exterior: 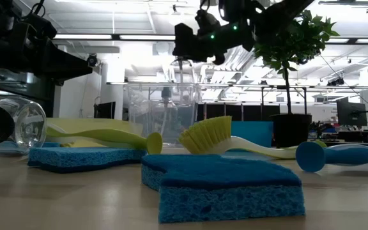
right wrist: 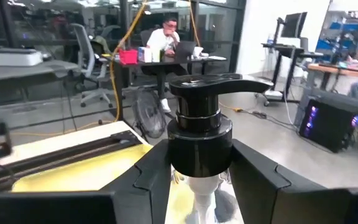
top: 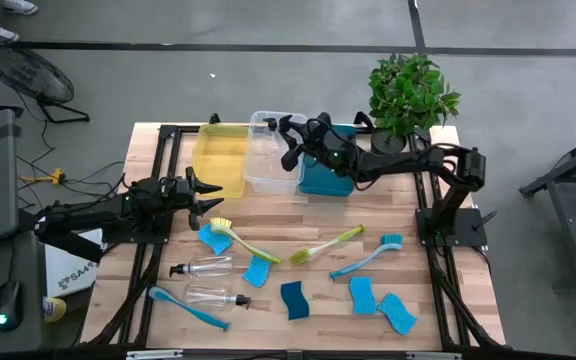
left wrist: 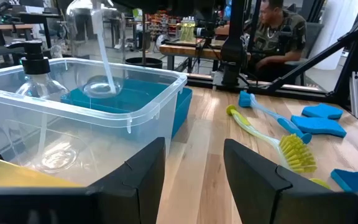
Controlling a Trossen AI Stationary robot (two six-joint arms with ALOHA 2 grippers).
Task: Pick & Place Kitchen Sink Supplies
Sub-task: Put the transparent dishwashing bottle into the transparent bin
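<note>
My right gripper (top: 290, 143) reaches in from the table's right and is shut on a clear bottle with a black pump top (right wrist: 207, 84). The bottle's body (left wrist: 87, 18) hangs over the clear bin (left wrist: 129, 115). Another pump bottle (left wrist: 33, 71) stands inside that bin. My left gripper (left wrist: 194, 168) waits open at the table's left, holding nothing. On the wood lie two more clear bottles (top: 203, 266), several blue sponges (top: 293, 300), two yellow-green brushes (top: 328, 245) and two blue brushes (top: 368, 257). My right gripper pinches the bottle between its two fingers at the black collar under the pump head (right wrist: 199, 146). The fingers (right wrist: 155, 174) lie level and come from the table's right side. The bottle hangs upright, lifted clear, with its body above the clear bin.
A yellow bin (top: 220, 155), the clear bin (top: 268, 165) and a teal bin (top: 326, 182) stand in a row at the table's far side. A potted plant (top: 410, 92) is at the far right corner. People sit at desks beyond the table.
</note>
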